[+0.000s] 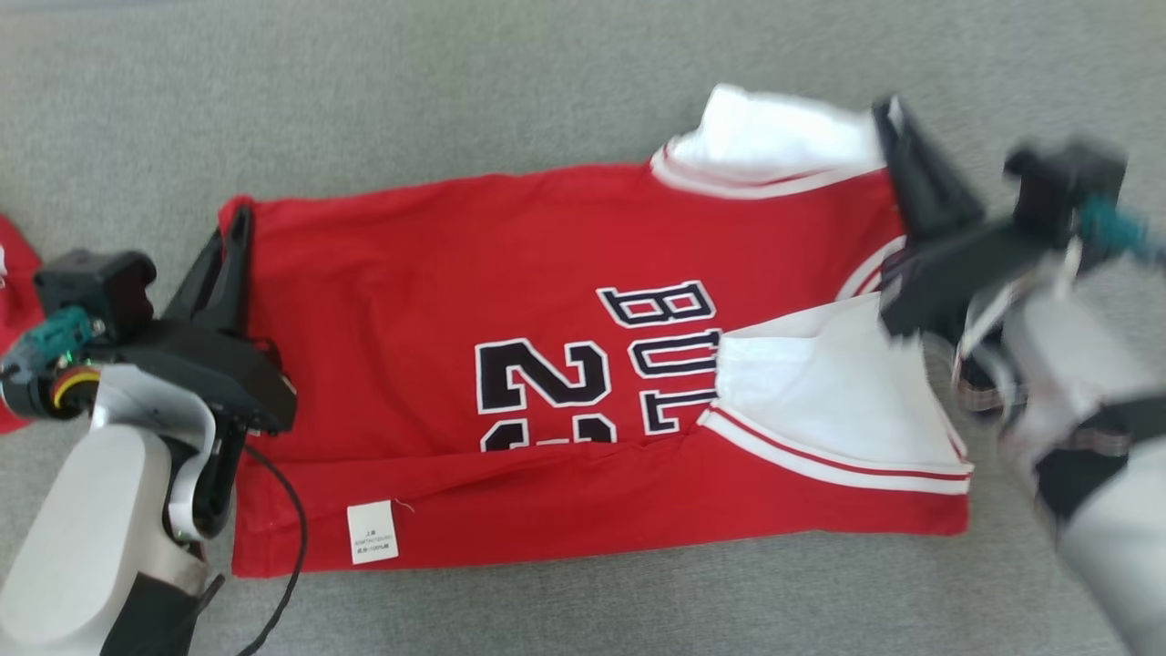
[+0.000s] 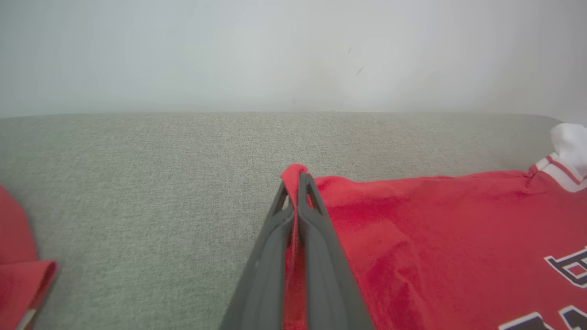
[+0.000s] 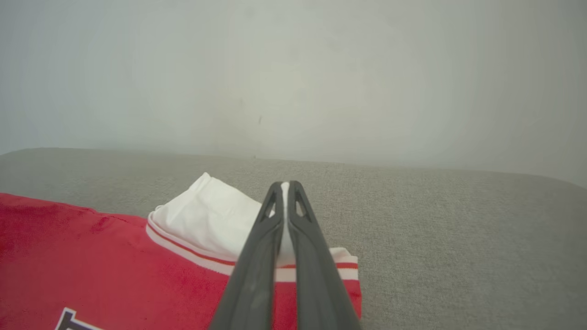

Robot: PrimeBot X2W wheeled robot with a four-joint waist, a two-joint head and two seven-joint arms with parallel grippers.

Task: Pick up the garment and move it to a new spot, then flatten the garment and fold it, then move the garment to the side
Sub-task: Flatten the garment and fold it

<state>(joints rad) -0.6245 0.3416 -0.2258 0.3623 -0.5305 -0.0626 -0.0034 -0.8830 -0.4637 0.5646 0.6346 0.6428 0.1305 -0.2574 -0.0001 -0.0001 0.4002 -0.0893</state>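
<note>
**Left gripper [image 1: 239, 223] and right gripper [image 1: 888, 114] both pinched on the red basketball jersey [image 1: 437, 273]**

From my left wrist camera I see the left gripper's fingers pressed together. A corner of the jersey's red hem is caught between them and pokes out just past the tips. The rest of the jersey spreads away to the right of these fingers, its far edge held up off the grey woven surface [image 2: 137, 183].

On my right wrist camera the right gripper's fingers are closed too, with a sliver of white fabric showing between the tips. This is the white inner side turned out at the shoulder end, and the white-and-red striped trim passes under the fingers. The red body runs off to their left.

From the head camera the jersey stretches between the two sets of fingers, hem at the left pair and shoulders at the right pair. Its dark, white-edged lettering [image 1: 669, 351] sits between them, nearer the right fingers. The near long edge is folded over onto the front, and a white label [image 1: 372, 531] on that fold lies below the left fingers. The right arm is blurred in this view.

A second red piece of cloth [image 1: 14, 273] lies to the left of the left fingers, apart from the jersey. A black cable [image 1: 293, 528] hangs beside the left forearm
</note>
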